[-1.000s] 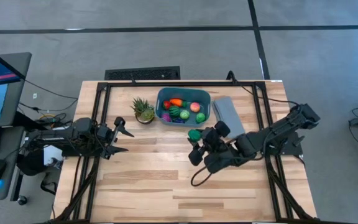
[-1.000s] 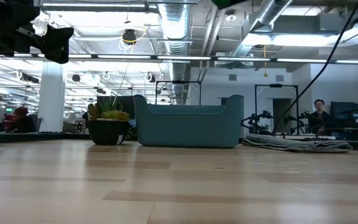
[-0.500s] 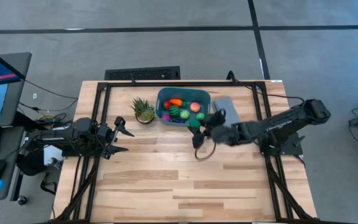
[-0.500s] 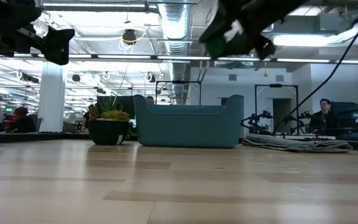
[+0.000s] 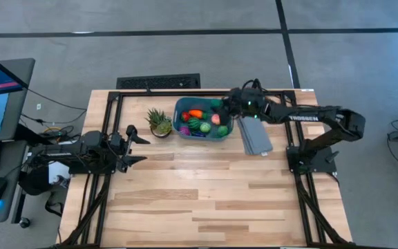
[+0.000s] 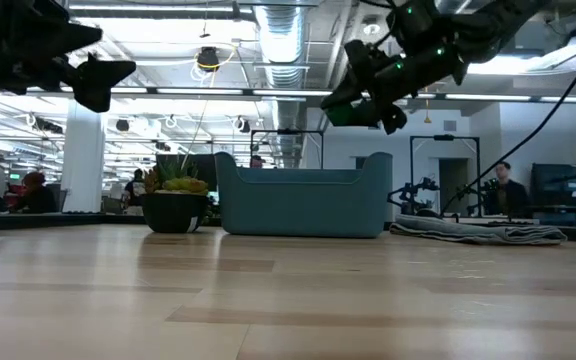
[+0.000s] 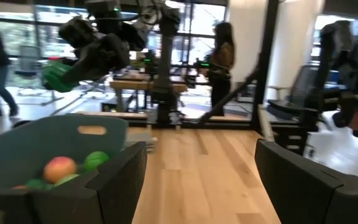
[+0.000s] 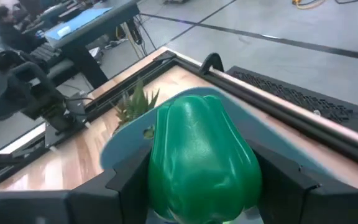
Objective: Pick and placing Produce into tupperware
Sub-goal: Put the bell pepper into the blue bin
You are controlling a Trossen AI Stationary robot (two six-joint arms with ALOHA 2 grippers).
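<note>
While the wooden table (image 5: 185,200) fills the middle of the overhead frame, an open office with ducts and distant people is seen beyond it in the low view. At upper centre, the teal tub (image 5: 204,118) holds several toy fruits, flanked by a potted plant (image 5: 159,122) and a folded grey cloth (image 5: 255,132). A green pepper (image 8: 197,158) is pinched in the right gripper (image 5: 228,106) above the tub's right half. Released there, it would drop into the tub. The left gripper (image 5: 131,144) is held spread at mid-left.
</note>
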